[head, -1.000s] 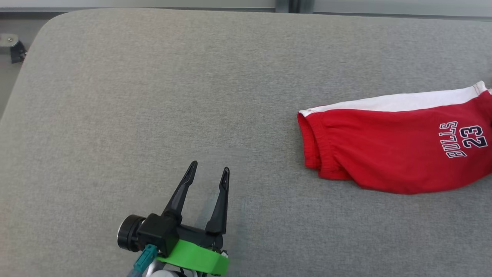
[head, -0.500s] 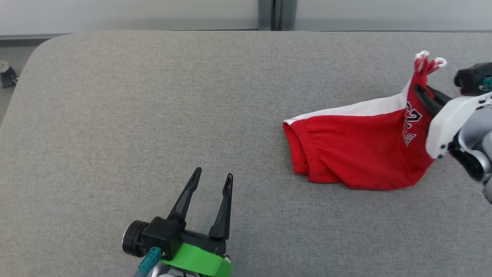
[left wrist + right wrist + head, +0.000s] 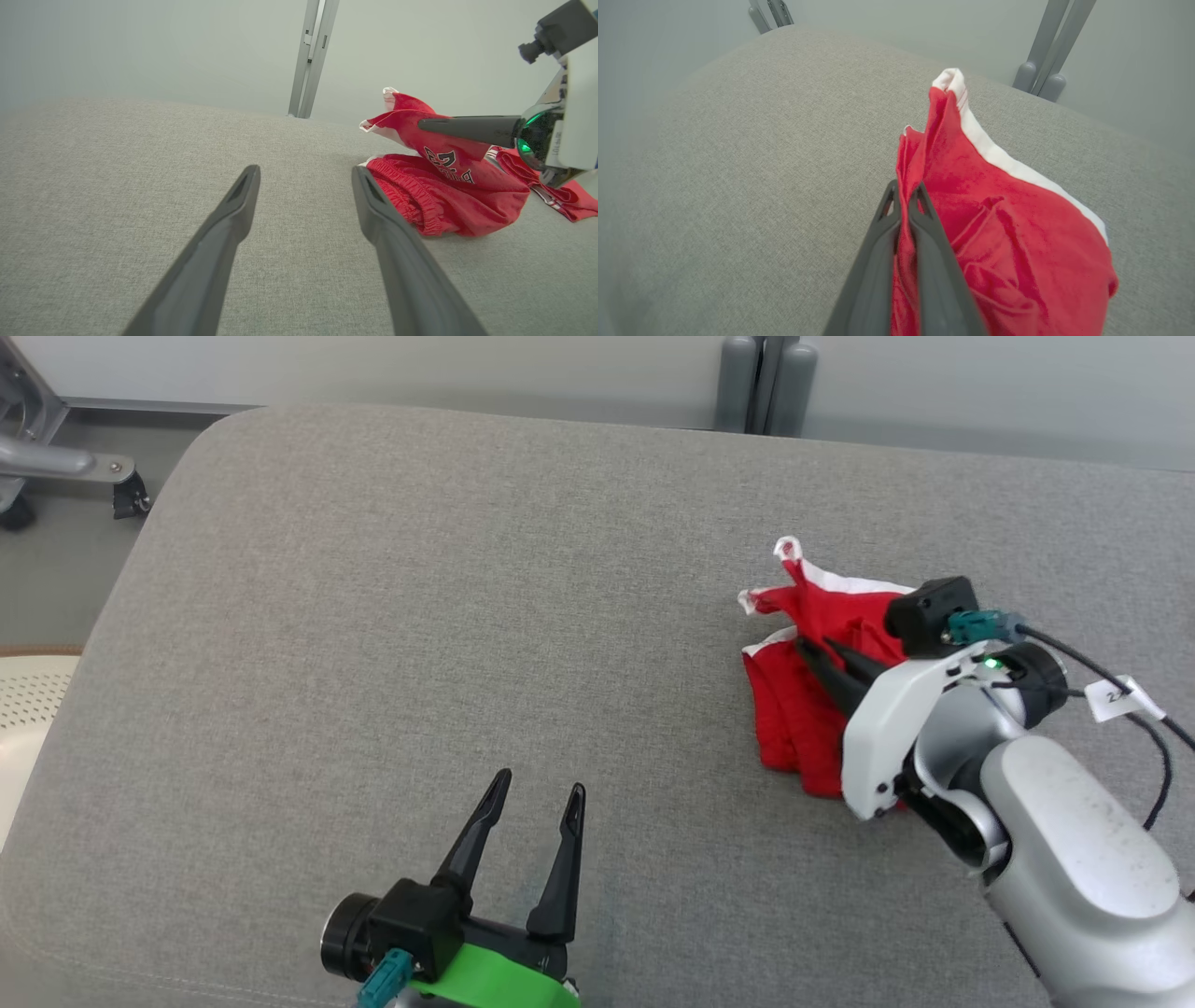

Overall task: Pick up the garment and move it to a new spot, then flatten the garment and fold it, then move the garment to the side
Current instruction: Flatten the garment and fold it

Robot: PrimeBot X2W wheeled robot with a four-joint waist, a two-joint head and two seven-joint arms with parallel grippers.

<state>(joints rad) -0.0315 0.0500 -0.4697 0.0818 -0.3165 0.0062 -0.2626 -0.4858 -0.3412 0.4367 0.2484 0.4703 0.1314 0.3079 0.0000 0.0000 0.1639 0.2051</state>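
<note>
Right hand (image 3: 810,649) clamped on a thin pinch of the garment (image 3: 794,709), both fingers pressed together with red cloth between them; a white-edged corner pokes out just past the fingertips. Left hand (image 3: 541,782) hovers low over the worktop (image 3: 420,616), fingers apart, nothing between them, garment well off to its right. Step in hand, as I judge it: the fold, bringing the right end over to the left onto the rest. To do it well: the grip is small and near an edge, so hold the clamp firm and lift smoothly, no jerks, or the cloth may slide out. Raise only the gripped end and leave the bulk lying on the worktop, else it will likely drag and roll up on the rough grey covering. Carry it over the part lying at the left, lower it there, then let go, so the cloth ends folded short instead of heaping. Garment itself: red cloth, looks soft and limp, white band along one side, gathered elastic opening facing the left hand, dark-outlined lettering and a number on the raised panel. Most of it sits bunched on the worktop under and behind the right hand's fingers, only the pinched part held up.
</note>
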